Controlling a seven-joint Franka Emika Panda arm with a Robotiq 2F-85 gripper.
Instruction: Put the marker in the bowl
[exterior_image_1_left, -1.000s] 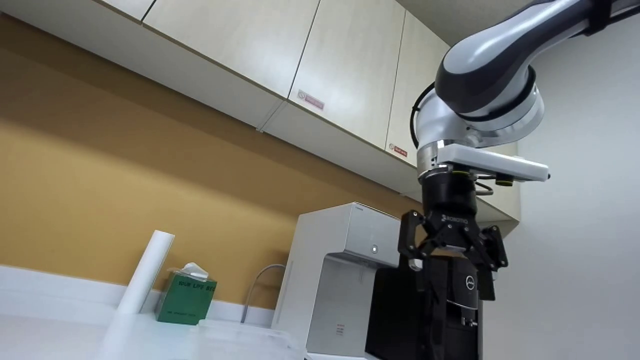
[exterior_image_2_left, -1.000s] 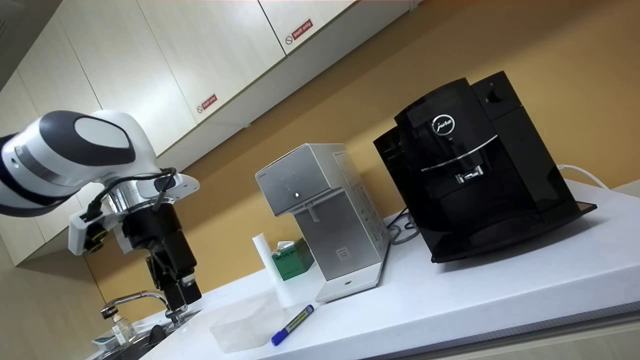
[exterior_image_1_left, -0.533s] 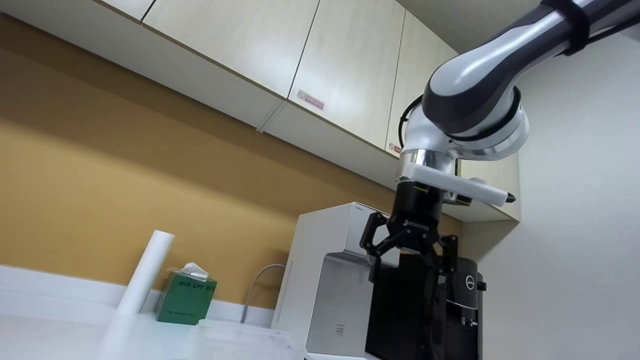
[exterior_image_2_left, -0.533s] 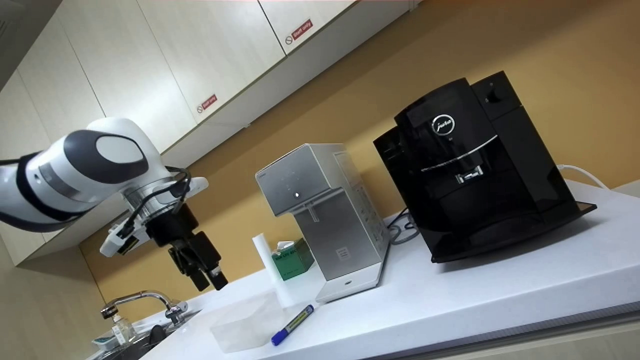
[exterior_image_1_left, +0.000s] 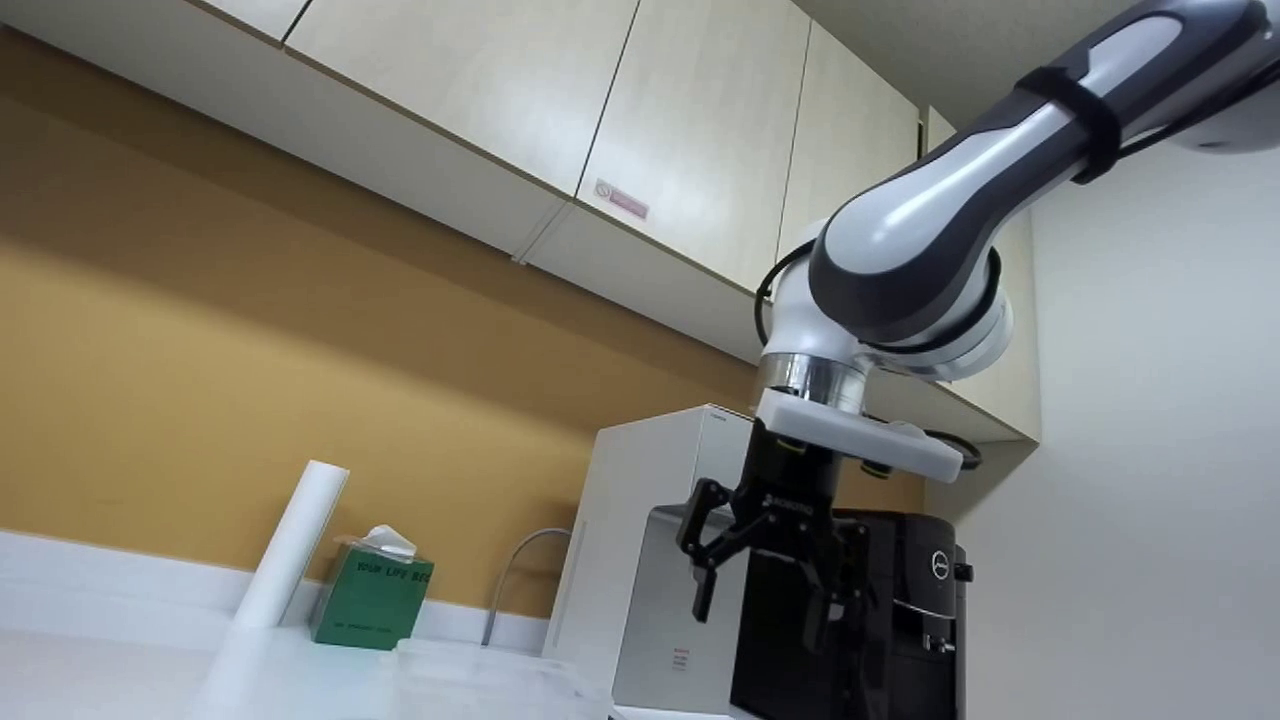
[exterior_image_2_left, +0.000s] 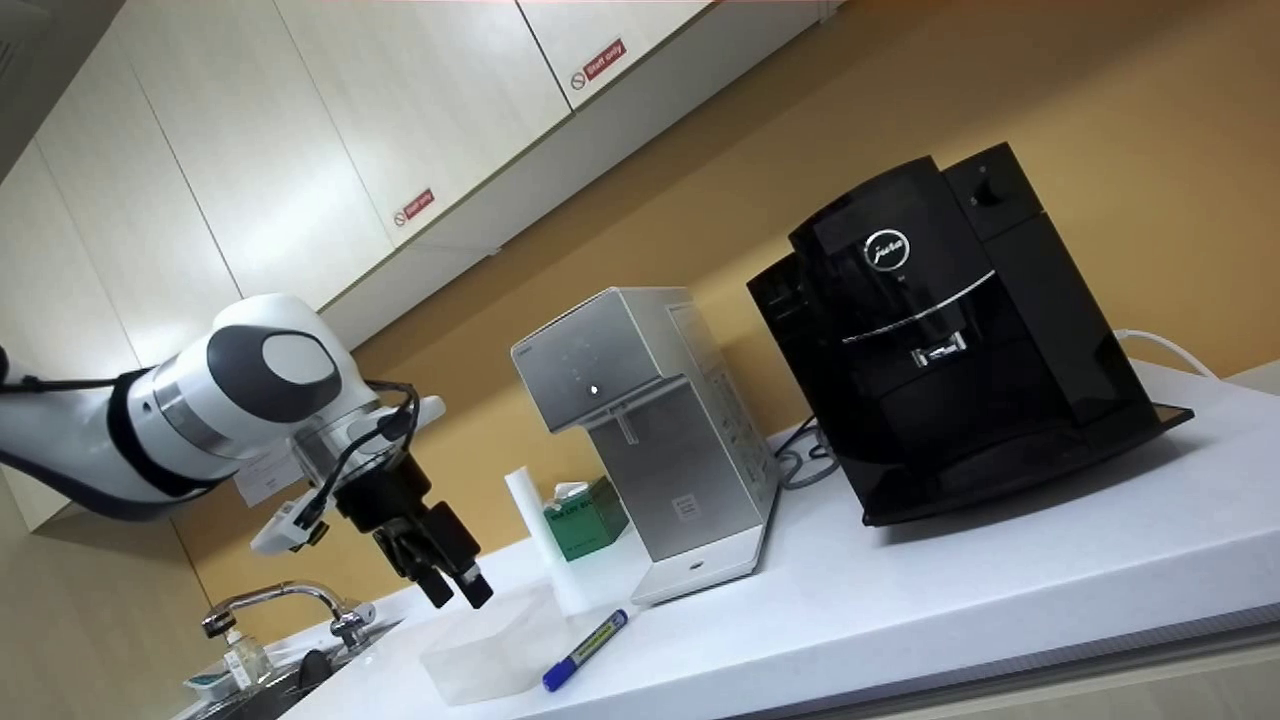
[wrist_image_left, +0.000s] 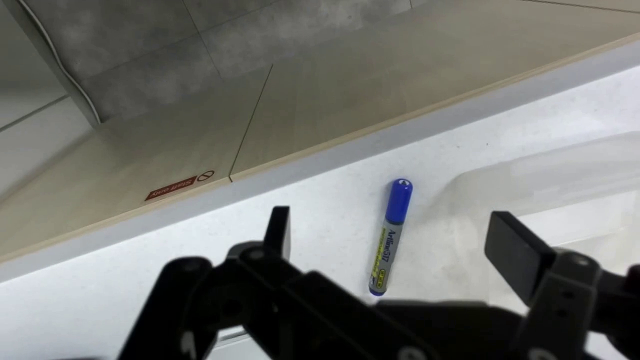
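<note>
The marker (exterior_image_2_left: 587, 650), blue-capped with a grey labelled barrel, lies on the white counter in an exterior view. It also shows in the wrist view (wrist_image_left: 386, 252), between the open fingers in the picture but below them on the counter. The bowl seems to be the translucent, whitish container (exterior_image_2_left: 490, 655) beside the marker; it also shows in the wrist view (wrist_image_left: 560, 172) and in an exterior view (exterior_image_1_left: 490, 680). My gripper (exterior_image_2_left: 457, 590) is open and empty above the counter; its spread fingers show in an exterior view (exterior_image_1_left: 762, 612) and the wrist view (wrist_image_left: 390, 232).
A grey water dispenser (exterior_image_2_left: 650, 430) stands behind the marker, and a black coffee machine (exterior_image_2_left: 960, 350) stands beyond it. A white roll (exterior_image_2_left: 535, 515) and green tissue box (exterior_image_2_left: 587, 522) are behind the container. A tap (exterior_image_2_left: 285, 595) and sink are at the far end.
The arm has moved down toward the counter and the container, leftward in one exterior picture and rightward in the other. The gripper stays open; the marker and container have not moved.
</note>
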